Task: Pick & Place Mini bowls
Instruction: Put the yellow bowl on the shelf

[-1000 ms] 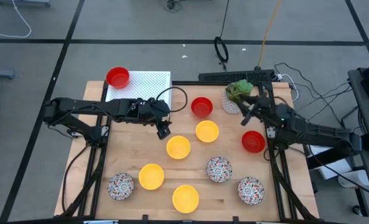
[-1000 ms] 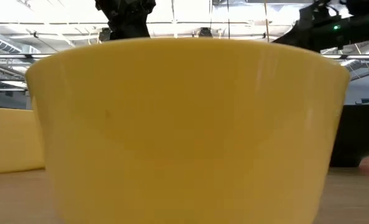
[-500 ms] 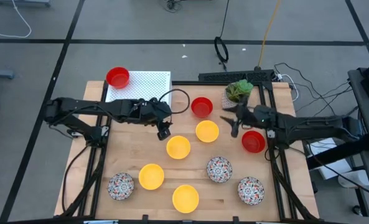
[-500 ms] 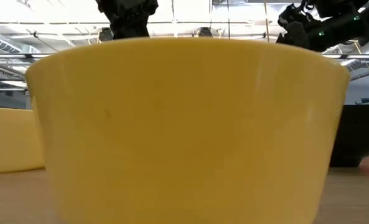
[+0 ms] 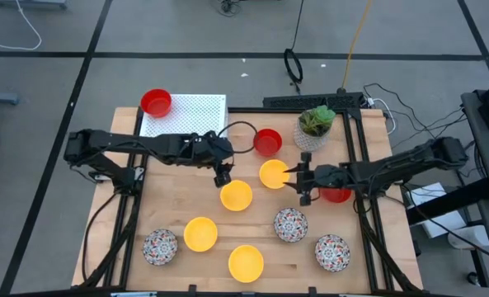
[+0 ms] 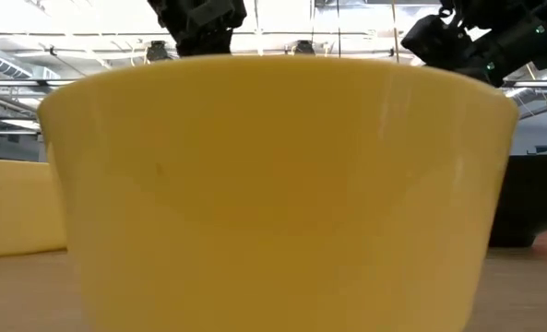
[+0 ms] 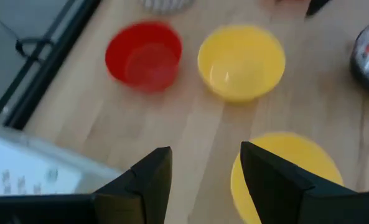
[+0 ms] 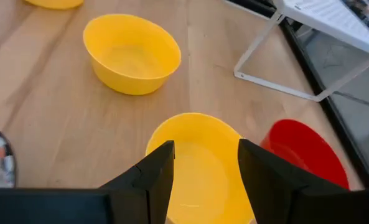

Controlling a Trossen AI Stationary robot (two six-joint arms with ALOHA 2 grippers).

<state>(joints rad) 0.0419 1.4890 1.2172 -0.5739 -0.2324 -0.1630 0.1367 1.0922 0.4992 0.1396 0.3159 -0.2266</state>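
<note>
L arm reaches in from 9 o'clock, stretched low across the bench (image 5: pixel 178 206); left gripper (image 5: pixel 222 176) hangs w/ fingers apart just above the 12 o'clock rim of a yellow bowl (image 5: pixel 236 195), clamped on nothing. R arm comes from 3 o'clock, elbow out past the bench edge; right gripper (image 5: pixel 300 183) also spread, at the 3 o'clock side of a second yellow bowl (image 5: pixel 274 174), empty.

Bench is pale wood planks inside a dark metal frame, on grey floor w/ dark lines and loose cables. White perforated rack (image 5: pixel 186 113) at 11 o'clock, one red bowl (image 5: pixel 156 102) at its far-left corner. White pot w/ green plant (image 5: pixel 312 128) at 1 o'clock.

Other bowls: red (image 5: pixel 267 141) near 12, red (image 5: pixel 337 193) partly under the R arm at 3; yellow (image 5: pixel 200 233) and yellow (image 5: pixel 246 262) toward 6; speckled ones at 7 (image 5: pixel 160 246), centre-right (image 5: pixel 290 223) and 5 (image 5: pixel 332 252). All small, round, smooth, glossy. Low view mostly filled by one yellow bowl wall (image 6: pixel 273 184); ceiling lights behind.
</note>
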